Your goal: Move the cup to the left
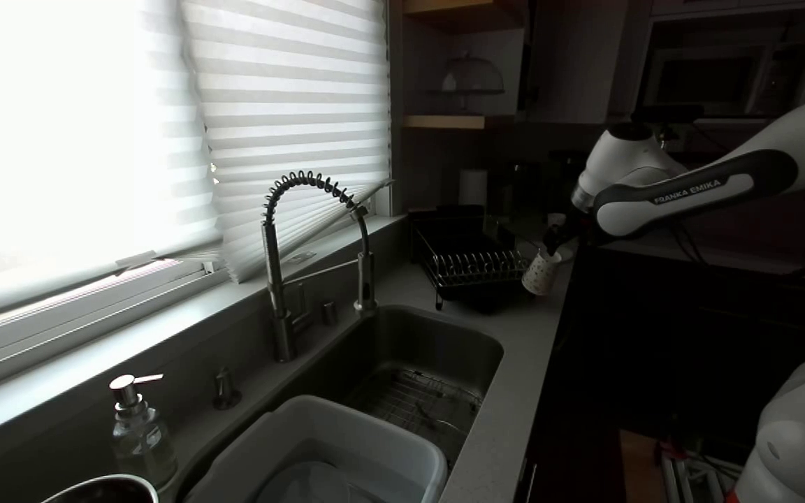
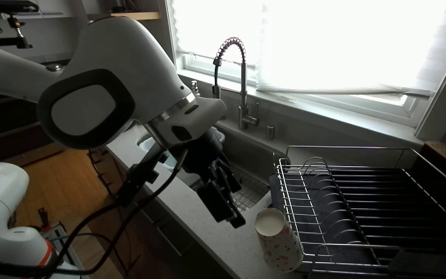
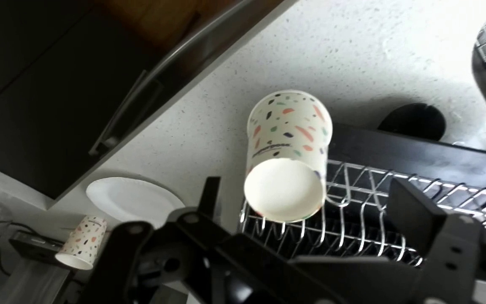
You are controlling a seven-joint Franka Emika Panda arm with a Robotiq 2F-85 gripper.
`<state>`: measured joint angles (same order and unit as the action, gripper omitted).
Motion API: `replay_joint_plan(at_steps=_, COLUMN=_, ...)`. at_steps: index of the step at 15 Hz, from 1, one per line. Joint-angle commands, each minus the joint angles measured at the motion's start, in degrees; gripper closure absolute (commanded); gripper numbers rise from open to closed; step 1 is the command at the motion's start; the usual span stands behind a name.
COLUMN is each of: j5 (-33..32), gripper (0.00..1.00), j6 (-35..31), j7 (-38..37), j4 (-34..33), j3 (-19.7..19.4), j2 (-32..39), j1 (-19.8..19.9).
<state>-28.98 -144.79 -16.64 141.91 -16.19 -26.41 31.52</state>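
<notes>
The black metal two-fingered gripper (image 3: 304,188) hung at a slant above the pale, speckled counter (image 3: 352,50), its flat dark fingers (image 3: 414,213) spread wide apart. Just past their tips I could see the small whitish tapered cup (image 2: 281,248), flecked with orange, green and dark chips, standing narrow end up, a strip of counter showing between it and the gripper. Close beside the cup, likewise ahead of the gripper, sat a black dish rack (image 2: 366,209) with silvery wires; whether the two touched, I couldn't tell. Out past one finger lay a round white plate (image 3: 133,198), and farther that way a second flecked cup (image 3: 83,240). Well off to the gripper's side were a steel sink (image 1: 437,342) and a coiled metal faucet (image 1: 274,272).
</notes>
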Motion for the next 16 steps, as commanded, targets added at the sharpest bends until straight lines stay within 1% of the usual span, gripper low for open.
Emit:
replay_joint_plan(at_steps=1, j5=0.5, gripper=0.00, j6=-0.7, j7=0.6, j4=-0.8, j3=0.8, j2=1.1, j1=2.1)
replay_joint_plan(at_steps=3, j5=0.3, gripper=0.00, j6=-1.2, j7=0.6, j4=-1.7, j3=0.8, j2=2.2, j1=3.0)
replay_joint_plan(at_steps=6, j5=0.3, gripper=0.00, j6=-1.2, j7=0.5, j4=-2.0, j3=0.8, j2=2.5, j1=3.0)
replay_joint_plan(at_steps=7, j5=3.7, gripper=0.00, j6=-0.1, j7=2.1, j4=-2.2, j3=-0.4, j2=2.9, j1=1.4)
replay_joint_plan(at_steps=8, j5=4.3, gripper=0.00, j6=-1.0, j7=2.3, j4=-2.1, j3=-0.6, j2=3.2, j1=1.4)
replay_joint_plan(at_steps=10, j5=7.7, gripper=0.00, j6=-0.9, j7=3.7, j4=-2.5, j3=-1.5, j2=4.1, j1=0.7)
replay_joint_plan(at_steps=12, j5=8.6, gripper=0.00, j6=-1.4, j7=4.5, j4=-2.4, j3=-1.6, j2=4.7, j1=1.2)
replay_joint_plan(at_steps=14, j5=8.4, gripper=0.00, j6=-2.4, j7=5.2, j4=-2.6, j3=-1.8, j2=5.4, j1=1.5)
replay_joint_plan(at_steps=15, j5=7.3, gripper=0.00, j6=-3.6, j7=5.2, j4=-2.6, j3=-1.7, j2=5.9, j1=2.1)
replay_joint_plan(at_steps=16, j5=7.7, gripper=0.00, j6=-4.5, j7=5.8, j4=-2.4, j3=-2.1, j2=6.2, j1=1.9)
